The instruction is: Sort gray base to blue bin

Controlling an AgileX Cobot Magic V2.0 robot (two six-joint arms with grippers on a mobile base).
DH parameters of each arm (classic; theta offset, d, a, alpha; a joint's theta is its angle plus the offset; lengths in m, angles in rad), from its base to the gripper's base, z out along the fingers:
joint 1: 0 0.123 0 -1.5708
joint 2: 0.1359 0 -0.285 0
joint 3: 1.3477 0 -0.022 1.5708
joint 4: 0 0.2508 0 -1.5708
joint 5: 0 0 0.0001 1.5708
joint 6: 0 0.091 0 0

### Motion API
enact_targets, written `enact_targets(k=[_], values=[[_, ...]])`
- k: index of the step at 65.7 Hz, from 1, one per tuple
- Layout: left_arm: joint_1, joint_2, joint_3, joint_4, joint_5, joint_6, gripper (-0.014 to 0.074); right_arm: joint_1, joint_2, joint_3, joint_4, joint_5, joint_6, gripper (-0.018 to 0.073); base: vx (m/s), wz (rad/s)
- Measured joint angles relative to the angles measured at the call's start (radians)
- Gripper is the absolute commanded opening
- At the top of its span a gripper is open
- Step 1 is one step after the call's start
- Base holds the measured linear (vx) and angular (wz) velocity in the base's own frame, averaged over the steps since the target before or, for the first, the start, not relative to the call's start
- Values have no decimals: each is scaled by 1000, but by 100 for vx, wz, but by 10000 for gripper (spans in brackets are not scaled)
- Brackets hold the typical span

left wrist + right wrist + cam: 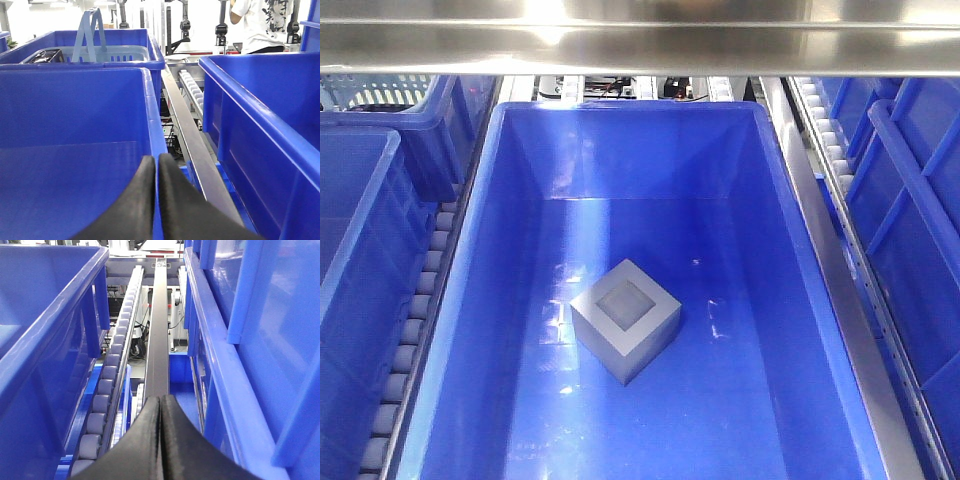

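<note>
The gray base (pixel 626 320) sits on the floor of the blue bin (pixel 780 180), a little left of centre in the front view, recess face up and turned corner-on to the camera, touching no wall. By that layout the sorting step looks finished; what remains is probably only for the arms to stay clear or go on to another item.

The left gripper (pixel 156 165), at the bottom centre of the left wrist view, is clenched with its two black fingers pressed together and nothing between them. It hangs over the rim of a side bin (pixel 75 115). The right gripper (pixel 160 407) is likewise pinched closed and empty, above a dark rail (pixel 159 325) beside a roller track (pixel 107 385).

More blue totes stand on both sides. A pale lattice basket (pixel 100 52) with a handle rests in the tote at upper left of the left wrist view. A person in a white shirt (pixel 255 22) stands at its upper right, well behind. Nothing blocks the bin's opening.
</note>
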Motion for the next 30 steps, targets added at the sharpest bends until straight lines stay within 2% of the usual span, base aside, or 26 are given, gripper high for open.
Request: enact_targets(k=[30], values=[[0, 0, 0, 0, 0, -2, -6, 0, 0, 0, 0, 0, 0, -9, 0, 0]])
